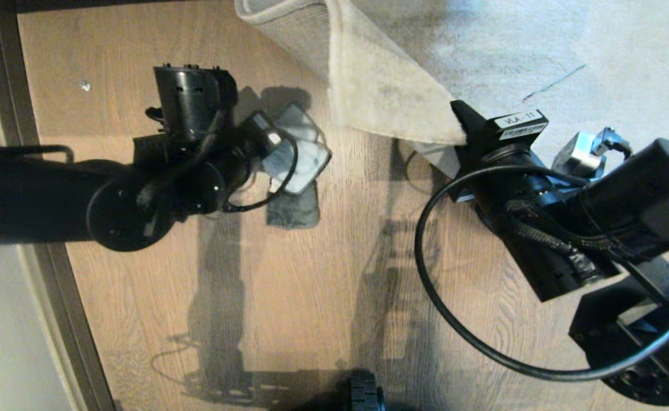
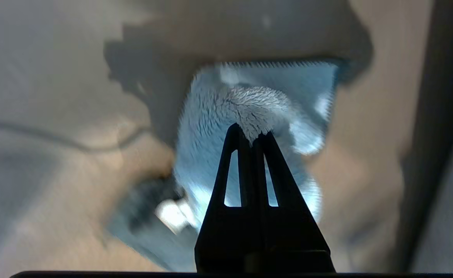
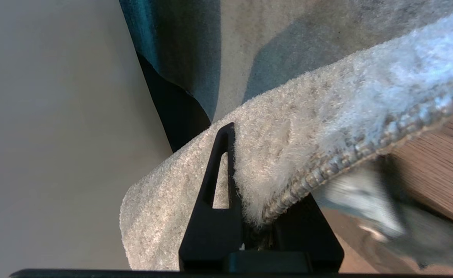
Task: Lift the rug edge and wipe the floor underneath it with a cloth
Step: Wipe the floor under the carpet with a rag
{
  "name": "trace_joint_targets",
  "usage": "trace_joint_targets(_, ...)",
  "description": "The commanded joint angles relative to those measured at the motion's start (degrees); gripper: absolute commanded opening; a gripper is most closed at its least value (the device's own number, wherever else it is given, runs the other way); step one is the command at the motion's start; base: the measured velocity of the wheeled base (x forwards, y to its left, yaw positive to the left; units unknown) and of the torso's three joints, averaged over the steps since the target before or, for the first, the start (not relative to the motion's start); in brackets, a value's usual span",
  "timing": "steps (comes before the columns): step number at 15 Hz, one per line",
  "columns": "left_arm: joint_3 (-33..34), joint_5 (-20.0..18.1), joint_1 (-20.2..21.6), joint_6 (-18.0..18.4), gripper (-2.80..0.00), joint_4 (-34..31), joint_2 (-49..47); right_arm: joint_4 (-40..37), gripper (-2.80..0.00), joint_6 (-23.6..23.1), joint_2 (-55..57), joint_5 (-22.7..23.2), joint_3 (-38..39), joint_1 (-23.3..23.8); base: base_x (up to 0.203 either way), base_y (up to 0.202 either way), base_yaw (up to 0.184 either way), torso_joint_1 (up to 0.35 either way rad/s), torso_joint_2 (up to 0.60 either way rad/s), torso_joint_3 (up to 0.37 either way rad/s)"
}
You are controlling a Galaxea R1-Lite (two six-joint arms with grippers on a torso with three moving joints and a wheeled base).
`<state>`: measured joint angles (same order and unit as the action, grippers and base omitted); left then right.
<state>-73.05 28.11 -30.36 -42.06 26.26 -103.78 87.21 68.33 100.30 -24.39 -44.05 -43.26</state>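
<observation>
The right gripper pinches the rug edge and holds it folded back, baring the floor so the left gripper, clamped on the cloth, can wipe there.

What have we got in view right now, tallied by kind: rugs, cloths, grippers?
Rugs: 1, rug edge lifted and clamped by the right gripper.
Cloths: 1, the cloth pinched in the left gripper, over the floor.
Grippers: 2, both shut.
Total: 4.
</observation>
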Motion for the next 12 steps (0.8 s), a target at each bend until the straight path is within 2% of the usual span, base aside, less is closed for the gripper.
trace_joint_targets(1, -1.89, 0.19, 3.86, -0.14, -2.80, 0.12, 1.68, 2.74, -2.80, 0.49, 0.15, -0.13, 0.24, -0.07, 0.000, 0.000, 0.000, 0.000, 0.00, 0.000)
trace_joint_targets(6, 0.08, 0.09, 9.29, 0.06, -2.80, -0.87, 8.96, 2.74, -2.80, 0.68, 0.15, -0.04, 0.36, -0.05, 0.000, 0.000, 0.000, 0.000, 0.00, 0.000)
trace_joint_targets(9, 7.62, -0.11, 12.24, 2.87, -2.80, -1.56, 15.43, 2.74, -2.80, 0.72, -0.11, -0.02, 0.46, -0.05, 0.000, 0.000, 0.000, 0.000, 0.00, 0.000)
trace_joint_targets(12, 17.65, -0.23, 13.51, 3.85, -2.80, -1.71, 23.04, 2.74, -2.80, 0.58, -0.20, 0.66, 0.54, -0.05, 0.000, 0.000, 0.000, 0.000, 0.00, 0.000)
